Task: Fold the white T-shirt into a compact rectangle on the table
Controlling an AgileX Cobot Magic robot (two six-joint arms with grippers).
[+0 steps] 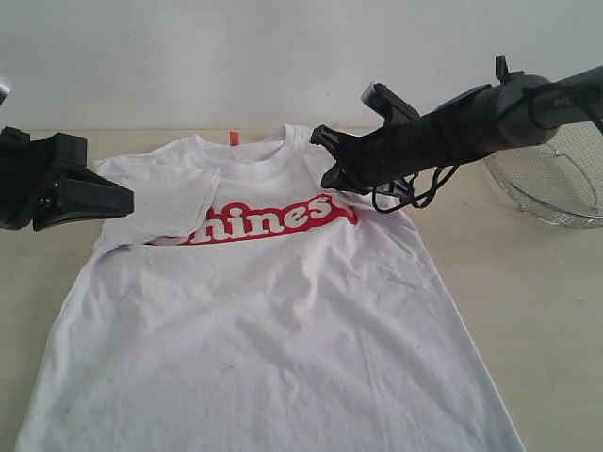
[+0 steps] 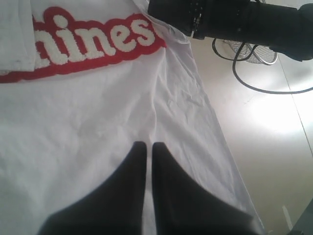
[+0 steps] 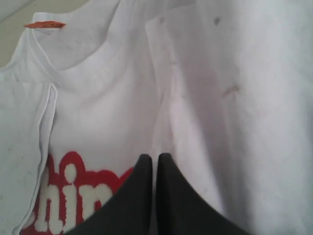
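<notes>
The white T-shirt [image 1: 283, 311] lies front up on the table [image 1: 528, 301], collar and orange neck tag [image 1: 233, 138] at the far side. One sleeve [image 1: 160, 202] is folded in over the start of the red banner [image 1: 273, 221]. My right gripper [image 1: 328, 162] is shut on the other sleeve's cloth and is folding it in. My left gripper [image 1: 127, 201] is shut at the shirt's left edge. Its wrist view shows the gripper [image 2: 145, 144] above the shirt's body [image 2: 88, 122].
A round wire-mesh basket [image 1: 565, 179] stands on the table at the back right, behind the right arm [image 1: 471, 122]. Cables [image 1: 415, 193] hang from that arm just above the shirt. Bare tabletop [image 2: 264, 137] runs along the shirt's right side.
</notes>
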